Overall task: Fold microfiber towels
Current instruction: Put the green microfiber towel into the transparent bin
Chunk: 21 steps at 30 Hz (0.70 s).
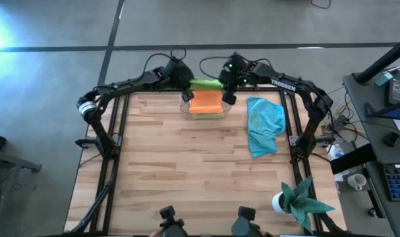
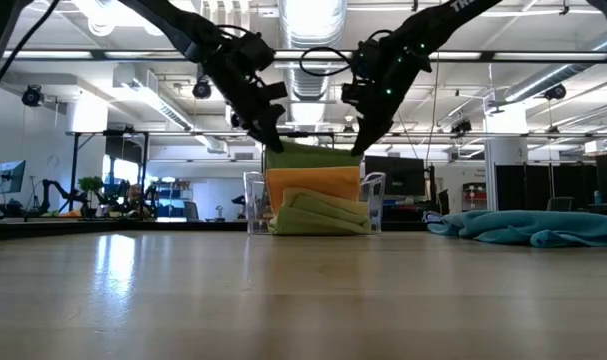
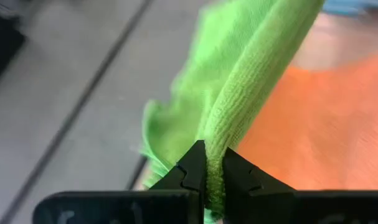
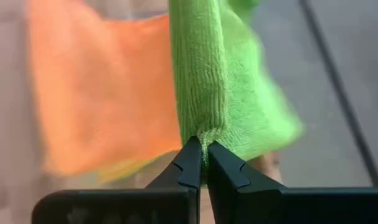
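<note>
A: Where is there room to pass over the table [image 1: 186,171]?

B: The whole middle and near part is bare wood, from the left edge across to the teal plant [image 1: 298,201] at the near right corner.

A: And the far edge?

B: Crowded. A clear bin [image 2: 368,205] stands at its middle, stuffed with an orange towel [image 1: 205,102] and yellow-green cloths. Both end effectors hang right over it, the left end effector [image 3: 212,180] and right end effector [image 4: 203,163] each clamped on the lime green towel [image 1: 204,84] stretched between them.

A: The right side?

B: A crumpled light blue towel [image 1: 264,125] lies by the right edge, just beside the bin.
</note>
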Tool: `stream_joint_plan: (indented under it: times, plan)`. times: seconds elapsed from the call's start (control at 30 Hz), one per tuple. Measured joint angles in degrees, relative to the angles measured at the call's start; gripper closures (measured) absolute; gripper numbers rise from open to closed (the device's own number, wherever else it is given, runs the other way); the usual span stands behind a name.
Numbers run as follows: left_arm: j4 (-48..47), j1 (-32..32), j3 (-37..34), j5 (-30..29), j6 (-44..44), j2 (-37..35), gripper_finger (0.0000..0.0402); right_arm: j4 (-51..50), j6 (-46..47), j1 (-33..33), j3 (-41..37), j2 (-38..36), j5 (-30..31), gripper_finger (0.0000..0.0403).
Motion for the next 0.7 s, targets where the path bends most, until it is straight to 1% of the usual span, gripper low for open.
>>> stream_joint_plan:
  times: [0.07,0.17,0.37,0.53,0.7]
  plan:
    - [-1.36,-0.12,-0.03,1.93,-0.01,0.00,0.0394,-0.81,-0.16,0.72,-0.19,0.00,-1.05,0.0394]
    - [-1.99,-0.35,-0.01,3.27,-0.01,0.24,0.0394,-1.25,-0.13,1.65,-0.27,-0.02,-2.26,0.0394]
    - [-3.76,-1.12,-1.13,5.37,0.02,0.39,0.0394,-3.86,-0.15,2.34,-0.75,-0.02,-2.54,0.0394]
    - [-4.80,-1.51,-3.53,9.95,0.02,0.39,0.0394,-5.01,-0.14,2.41,-2.34,-0.02,-2.96,0.0394]
    - [-5.07,-2.49,-4.44,10.32,0.04,0.44,0.0394,-5.29,-0.14,3.35,-3.18,0.00,-2.76,0.0394]
